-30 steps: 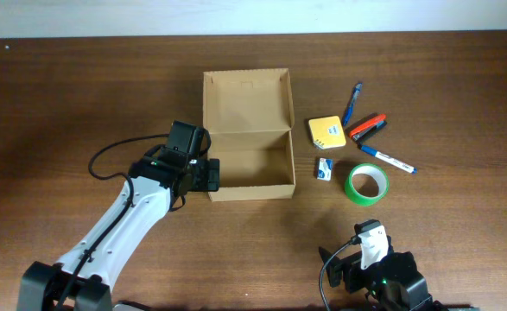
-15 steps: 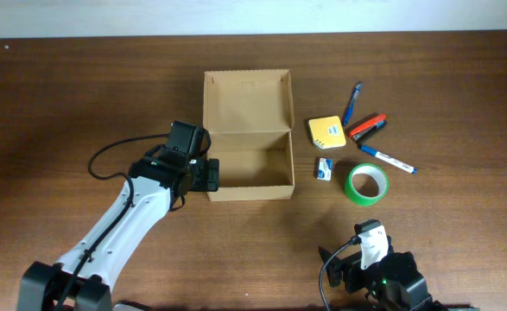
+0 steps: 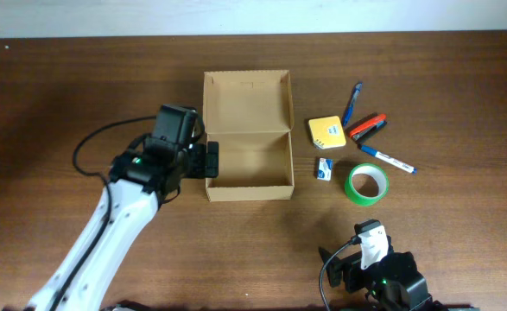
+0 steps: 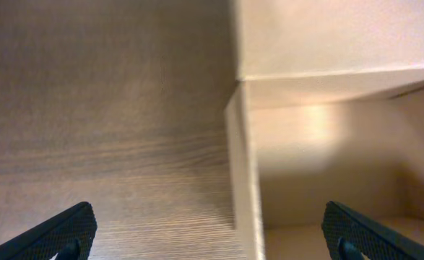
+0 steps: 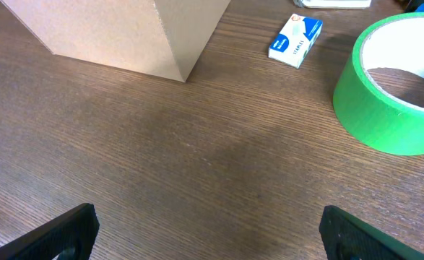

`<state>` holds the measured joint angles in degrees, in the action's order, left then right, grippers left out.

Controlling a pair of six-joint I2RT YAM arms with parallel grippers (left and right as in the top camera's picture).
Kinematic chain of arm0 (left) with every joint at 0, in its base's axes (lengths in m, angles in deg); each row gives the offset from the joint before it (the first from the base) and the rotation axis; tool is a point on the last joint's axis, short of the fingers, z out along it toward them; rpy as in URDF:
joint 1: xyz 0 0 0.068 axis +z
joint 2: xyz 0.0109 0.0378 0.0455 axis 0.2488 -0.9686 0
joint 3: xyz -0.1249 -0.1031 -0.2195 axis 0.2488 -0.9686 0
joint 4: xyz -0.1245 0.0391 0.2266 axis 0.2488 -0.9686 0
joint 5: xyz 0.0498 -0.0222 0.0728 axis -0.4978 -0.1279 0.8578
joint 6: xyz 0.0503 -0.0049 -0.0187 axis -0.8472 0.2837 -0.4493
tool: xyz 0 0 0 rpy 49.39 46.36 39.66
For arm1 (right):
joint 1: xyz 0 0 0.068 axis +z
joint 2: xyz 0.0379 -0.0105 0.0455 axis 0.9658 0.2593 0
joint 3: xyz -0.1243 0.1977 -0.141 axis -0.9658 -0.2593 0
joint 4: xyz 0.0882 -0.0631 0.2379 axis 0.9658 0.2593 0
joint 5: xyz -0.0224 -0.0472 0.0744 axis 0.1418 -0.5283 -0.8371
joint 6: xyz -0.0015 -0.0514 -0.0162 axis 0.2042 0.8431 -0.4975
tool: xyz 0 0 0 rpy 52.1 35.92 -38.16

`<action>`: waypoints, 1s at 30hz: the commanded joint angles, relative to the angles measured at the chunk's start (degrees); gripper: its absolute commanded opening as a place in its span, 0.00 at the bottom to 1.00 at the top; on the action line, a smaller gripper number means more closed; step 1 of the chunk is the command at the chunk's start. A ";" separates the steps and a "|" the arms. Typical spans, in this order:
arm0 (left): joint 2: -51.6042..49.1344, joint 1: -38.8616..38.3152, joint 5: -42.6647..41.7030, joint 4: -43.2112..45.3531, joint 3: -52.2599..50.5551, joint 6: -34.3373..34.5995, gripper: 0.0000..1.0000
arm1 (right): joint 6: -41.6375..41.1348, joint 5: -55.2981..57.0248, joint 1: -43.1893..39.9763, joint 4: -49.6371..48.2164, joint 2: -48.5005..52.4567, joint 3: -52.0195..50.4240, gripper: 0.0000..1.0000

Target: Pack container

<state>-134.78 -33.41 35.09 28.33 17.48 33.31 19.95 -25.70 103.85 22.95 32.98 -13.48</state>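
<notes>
1. Table (image 3: 460, 78): dark wood, carrying every item you see.
2. Container (image 3: 249, 160): at mid-table, with its flap lid folded back toward the far edge.
3. Your left hand (image 3: 210, 161): released, fingers spread to either side of the container's left wall.
4. Your right hand (image 5: 208, 232): released, grasping nothing, low over the near table.
5. Green tape roll (image 3: 366, 183): lies flat, right of the container.
6. Small blue-and-white box (image 3: 325, 168): lies between tape roll and container.

Left wrist view: the container (image 4: 327, 152) runs off the top and right edges, only the tips of the left hand (image 4: 210, 235) poking in at the bottom corners. Right wrist: green tape roll (image 5: 381, 119) clipped at the right, print on the small blue-and-white box (image 5: 295, 40) unreadable. Overhead, the right arm (image 3: 381, 275) is cut by the bottom edge.
</notes>
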 commanded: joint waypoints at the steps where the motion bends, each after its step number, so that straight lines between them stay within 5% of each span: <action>1: 4.81 -0.11 -4.48 -0.92 1.40 -2.80 1.00 | -0.59 -0.13 0.50 -0.20 -0.55 -0.42 0.99; 13: 21.62 -0.04 -9.64 -12.37 4.81 -15.52 1.00 | -0.59 -0.13 0.50 -0.20 -0.55 -0.42 0.99; 24: 21.11 -0.07 -11.47 -34.53 15.39 -23.63 1.00 | -0.59 -0.13 0.50 -0.20 -0.55 -0.42 0.99; 30: 21.00 -0.07 -11.37 -37.48 15.39 -23.61 1.00 | -0.59 -0.13 0.50 -0.20 -0.55 -0.42 0.99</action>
<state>-113.49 -33.41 24.69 -9.26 31.68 11.52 19.93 -25.70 103.85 22.95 32.98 -13.51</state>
